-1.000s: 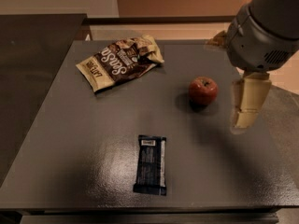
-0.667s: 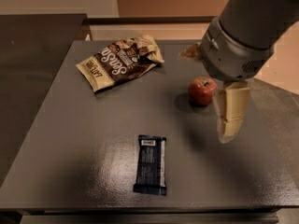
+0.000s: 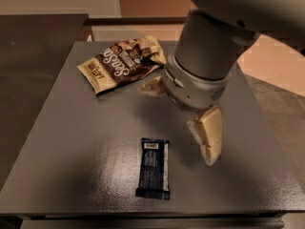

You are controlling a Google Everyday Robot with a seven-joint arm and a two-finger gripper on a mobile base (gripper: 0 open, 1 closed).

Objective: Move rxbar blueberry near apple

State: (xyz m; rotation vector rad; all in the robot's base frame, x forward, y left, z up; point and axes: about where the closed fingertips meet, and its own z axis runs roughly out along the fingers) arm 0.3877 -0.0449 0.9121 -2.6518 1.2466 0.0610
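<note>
The rxbar blueberry [image 3: 153, 168] lies flat on the dark grey table [image 3: 71, 142], near the front edge, a dark wrapper with a pale label and a white strip on its right side. My gripper [image 3: 208, 156] hangs from the big grey wrist just right of the bar and slightly behind it, low over the table and holding nothing. The apple is hidden behind my arm.
A crinkled brown-and-cream snack bag [image 3: 121, 63] lies at the table's back left. A darker counter [image 3: 33, 46] adjoins the table on the left. The floor drops off past the table's right edge.
My arm has swung left and forward across the table, from the right of the apple to beside the bar. It now covers the apple. The bar and bag have not moved.
</note>
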